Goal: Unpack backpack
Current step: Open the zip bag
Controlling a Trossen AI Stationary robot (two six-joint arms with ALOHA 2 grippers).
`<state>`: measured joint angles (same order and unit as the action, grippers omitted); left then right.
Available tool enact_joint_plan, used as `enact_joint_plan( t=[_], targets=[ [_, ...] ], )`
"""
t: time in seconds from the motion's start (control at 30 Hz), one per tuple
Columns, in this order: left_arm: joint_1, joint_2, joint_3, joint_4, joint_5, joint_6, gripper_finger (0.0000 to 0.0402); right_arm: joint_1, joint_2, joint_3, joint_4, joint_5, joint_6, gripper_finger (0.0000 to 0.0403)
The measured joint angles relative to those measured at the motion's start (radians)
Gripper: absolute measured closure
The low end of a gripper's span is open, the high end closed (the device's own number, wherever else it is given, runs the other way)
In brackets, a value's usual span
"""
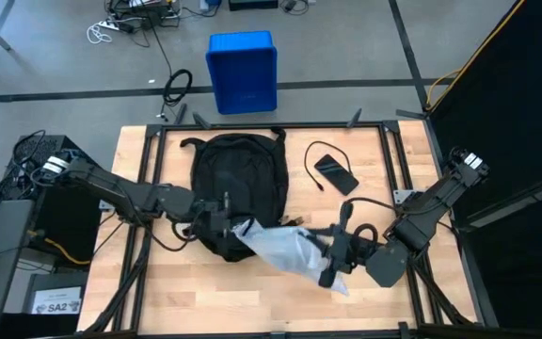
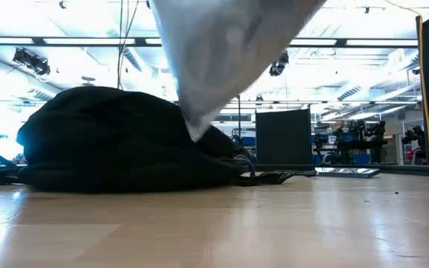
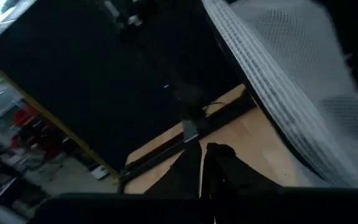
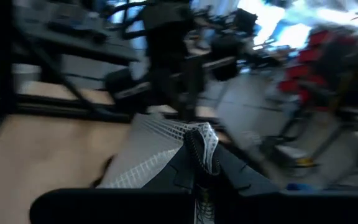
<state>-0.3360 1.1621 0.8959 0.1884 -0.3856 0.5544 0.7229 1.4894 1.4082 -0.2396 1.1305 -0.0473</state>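
Observation:
The black backpack (image 1: 238, 184) lies flat mid-table, a low dark mound in the low view (image 2: 118, 145). A white mesh bag (image 1: 285, 250) stretches from the backpack's near edge toward the right. In the low view this bag (image 2: 222, 52) hangs in the air, with its narrow lower end beside the backpack. My right gripper (image 1: 332, 256) is shut on the bag's right part. My left gripper (image 1: 218, 219) sits over the backpack's near edge, shut in the air, with the mesh (image 3: 291, 87) just past it. My left gripper is shut high above the backpack's near edge, by the white bag's end. My right gripper pinches a bunched fold of the white mesh (image 4: 202, 144) between its two fingers, coming from the table's right side. The mesh (image 4: 138, 165) spreads out beyond the fingers toward the backpack. The bag is lifted off the table.
A black phone (image 1: 335, 172) with a cable lies right of the backpack and shows low in the low view (image 2: 346, 172). A blue bin (image 1: 243, 71) stands on the floor past the far edge. Bare wood (image 1: 215, 292) lies along the near edge.

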Motion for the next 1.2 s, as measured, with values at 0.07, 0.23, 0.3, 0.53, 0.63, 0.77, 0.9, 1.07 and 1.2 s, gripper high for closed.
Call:
enact_joint_plan(
  t=[0.07,0.23,0.3,0.53,0.63,0.77,0.9,1.07,1.2],
  targets=[
    [0.000,-0.012,0.003,0.000,-0.061,0.031,0.0401,-0.008,-0.004,0.000,0.022,0.049,-0.057,0.0403],
    [0.000,-0.044,0.044,-0.006,-0.300,0.135,0.0401,-0.074,-0.006,0.000,0.049,0.059,-0.138,0.0403],
    [0.001,-0.059,0.065,-0.006,-0.380,0.180,0.0401,-0.110,-0.006,0.000,0.047,0.021,-0.138,0.0403],
    [0.000,-0.128,0.119,-0.088,-0.476,0.201,0.0401,-0.268,-0.006,0.000,-0.016,-0.172,-0.108,0.0403],
    [-0.018,-0.139,0.119,-0.191,-0.474,0.092,0.0401,-0.326,-0.006,0.000,-0.140,-0.262,0.008,0.0403],
    [-0.069,-0.123,0.078,-0.336,-0.432,-0.109,0.0401,-0.378,-0.004,0.000,-0.397,-0.389,0.247,0.0403],
    [-0.145,-0.067,-0.015,-0.312,-0.285,-0.258,0.0401,-0.383,-0.004,-0.041,-0.624,-0.406,0.474,0.0403],
    [-0.228,0.049,-0.117,-0.132,-0.252,-0.277,0.0401,-0.362,-0.005,-0.172,-0.677,-0.521,0.641,0.0403],
    [-0.246,0.148,-0.146,-0.038,-0.252,-0.300,0.0401,-0.343,-0.004,-0.313,-0.564,-0.635,0.717,0.0403]
  ],
)
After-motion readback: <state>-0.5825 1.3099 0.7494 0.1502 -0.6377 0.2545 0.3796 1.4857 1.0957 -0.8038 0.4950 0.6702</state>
